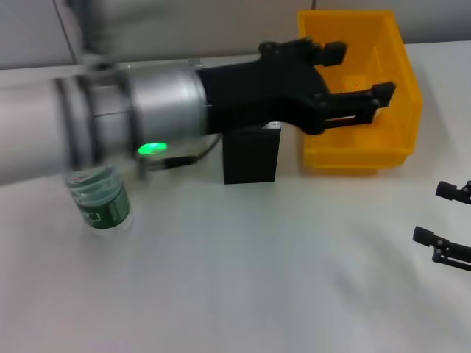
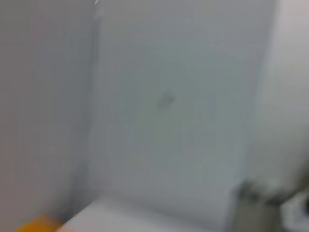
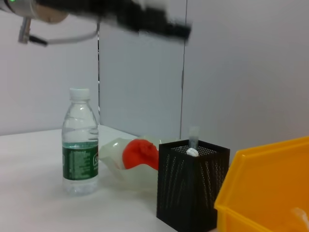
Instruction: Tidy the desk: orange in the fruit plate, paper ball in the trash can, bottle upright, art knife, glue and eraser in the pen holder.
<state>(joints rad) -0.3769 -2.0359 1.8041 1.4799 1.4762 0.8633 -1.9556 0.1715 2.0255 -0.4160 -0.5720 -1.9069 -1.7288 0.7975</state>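
White worktop (image 1: 243, 279) lies nearest, with the right claw (image 1: 444, 220) at its right edge, its fingers apart and empty. Farther back on the left the bottle (image 1: 101, 198) stands upright, partly hidden by the left arm. Beyond it the pen holder (image 1: 252, 153) stands just beside the trash can (image 1: 383, 140). Left claw (image 1: 357, 77) hovers spread open above that yellow bin. Orange (image 3: 140, 153) rests in the fruit plate (image 3: 113, 159) left of the holder, before grey wall panels (image 3: 231, 72).
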